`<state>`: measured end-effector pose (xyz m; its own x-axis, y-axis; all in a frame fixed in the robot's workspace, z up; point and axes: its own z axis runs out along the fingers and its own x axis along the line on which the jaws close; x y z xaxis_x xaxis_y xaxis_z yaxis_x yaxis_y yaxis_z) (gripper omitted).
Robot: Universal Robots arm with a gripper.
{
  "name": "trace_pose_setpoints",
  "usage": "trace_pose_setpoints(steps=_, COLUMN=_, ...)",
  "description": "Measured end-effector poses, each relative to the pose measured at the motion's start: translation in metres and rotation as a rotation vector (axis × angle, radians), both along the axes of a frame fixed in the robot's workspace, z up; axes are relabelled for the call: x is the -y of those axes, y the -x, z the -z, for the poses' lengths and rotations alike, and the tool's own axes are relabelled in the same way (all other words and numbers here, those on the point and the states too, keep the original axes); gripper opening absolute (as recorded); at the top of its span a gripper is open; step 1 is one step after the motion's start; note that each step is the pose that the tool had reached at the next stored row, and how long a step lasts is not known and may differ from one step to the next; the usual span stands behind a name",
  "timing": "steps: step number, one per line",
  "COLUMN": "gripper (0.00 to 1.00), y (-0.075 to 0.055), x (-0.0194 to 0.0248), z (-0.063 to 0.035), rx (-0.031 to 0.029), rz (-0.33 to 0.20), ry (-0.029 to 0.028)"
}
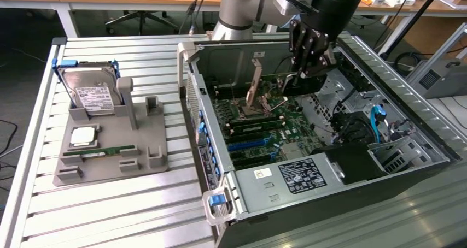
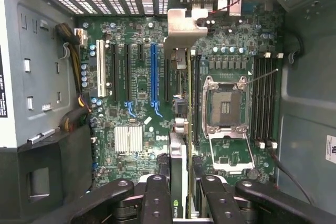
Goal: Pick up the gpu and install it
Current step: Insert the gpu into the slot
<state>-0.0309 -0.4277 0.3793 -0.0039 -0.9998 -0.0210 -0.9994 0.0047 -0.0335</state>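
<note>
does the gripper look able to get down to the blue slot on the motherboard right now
Probably yes: the case side is open, the gripper holds the gpu above the board, and nothing stands over the blue slot.

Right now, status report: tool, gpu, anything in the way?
Tool shut on gpu. Gpu edge-on over motherboard, not seated. Beneath it hidden; no obstruction seen.

1. Exterior view: bright, even room light from overhead; table [image 1: 109, 204] slats carry a soft sheen with no hard glare.
2. Case [image 1: 226, 57] interior is dimmer; its walls shade the board [image 1: 292, 122], and the lower corners are near black.
3. Wrist view: board evenly lit; heatsink [image 2: 128, 139] is brightest, nearly washed out.
4. Gripper [image 2: 181, 187] links are dark with dull highlights; gpu [image 2: 177, 150] edge is partly shaded.
</note>
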Motion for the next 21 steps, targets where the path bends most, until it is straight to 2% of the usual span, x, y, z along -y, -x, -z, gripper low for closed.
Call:
trace_pose_setpoints(steps=5, gripper=0.27, y=0.000, x=0.0000, z=0.0015, rx=-0.0011, rz=0.010, ry=-0.0003)
trace_pose_setpoints(steps=6, gripper=0.27, y=0.000, x=0.0001, z=0.0021, rx=-0.0053, rz=0.012, ry=-0.0003)
trace_pose_setpoints(steps=8, gripper=0.27, y=0.000, x=0.0005, z=0.0041, rx=-0.0285, rz=0.018, ry=0.0001)
trace_pose_setpoints(steps=15, gripper=0.27, y=0.001, x=0.0083, z=0.0063, rx=-0.0286, rz=0.019, ry=0.0000)
trace_pose_setpoints(steps=21, gripper=0.27, y=0.002, x=0.0103, z=0.0079, rx=-0.0285, rz=0.019, ry=0.0000)
